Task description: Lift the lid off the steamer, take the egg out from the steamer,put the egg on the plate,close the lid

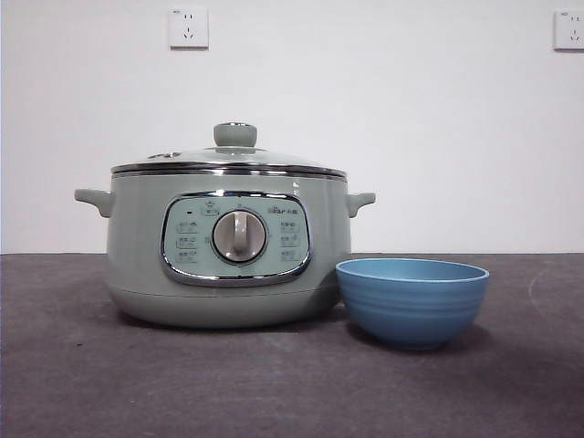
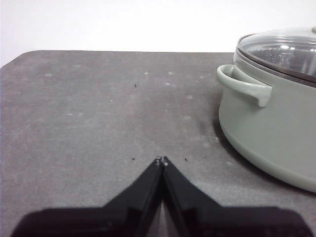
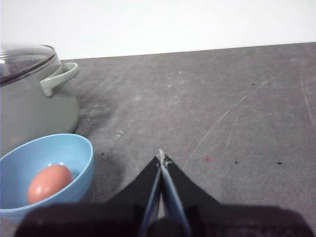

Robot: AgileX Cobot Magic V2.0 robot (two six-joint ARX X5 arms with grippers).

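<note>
The pale green steamer stands on the dark table with its shiny lid closed on it, knob on top. The blue bowl that serves as the plate sits just right of the steamer. In the right wrist view a brown egg lies inside the plate. My left gripper is shut and empty above the table, to the side of the steamer. My right gripper is shut and empty above the table, apart from the plate. Neither gripper shows in the front view.
A white wall with two power sockets stands behind the table. The grey table top stretches in front of the steamer and plate.
</note>
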